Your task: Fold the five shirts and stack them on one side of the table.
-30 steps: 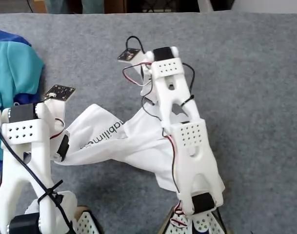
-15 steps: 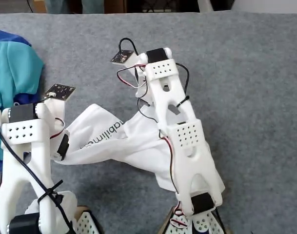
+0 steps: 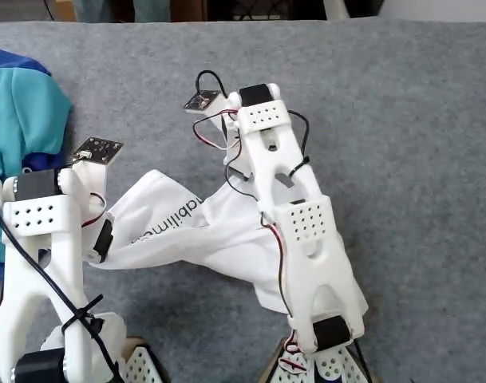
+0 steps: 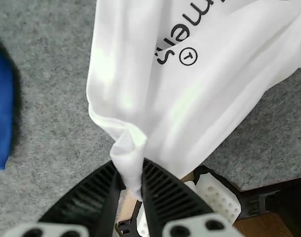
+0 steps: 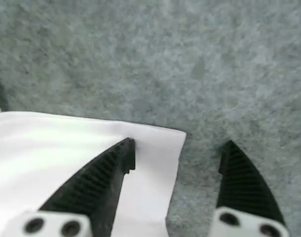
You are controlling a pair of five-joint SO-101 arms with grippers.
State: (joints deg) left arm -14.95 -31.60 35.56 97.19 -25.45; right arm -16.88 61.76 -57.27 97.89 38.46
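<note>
— What have your left fingers got?

— My left gripper (image 4: 129, 173) is clamped tight on a bunched corner of the white shirt (image 4: 190, 89). The cloth is pinched between the two ribbed black pads (image 4: 165, 192) and comes out of them in a twisted fold.

— And the right ones?

— My right gripper (image 5: 179, 148) is spread wide with nothing in it. One finger (image 5: 115, 158) hangs over a corner of that white shirt, the other over bare grey table (image 5: 214, 59). Whether the first one touches the cloth, I cannot tell.

— Where does the shirt lie?

— On the near half of the table, between my two arms. From the pinch at my left arm (image 3: 43, 239), on the near left, it runs to the right as a rumpled band. There it passes under my right arm (image 3: 302, 215), which reaches out over it toward the far side. Dark lettering on the cloth faces up on the left part, close to my left grip.

— Any other shirts?

— A teal shirt (image 3: 23, 112) sits bunched at the left edge of the table, on the far side of my left arm. A blue shirt (image 3: 7, 60) touches it at its far side. Both lie well apart from my right gripper.
</note>
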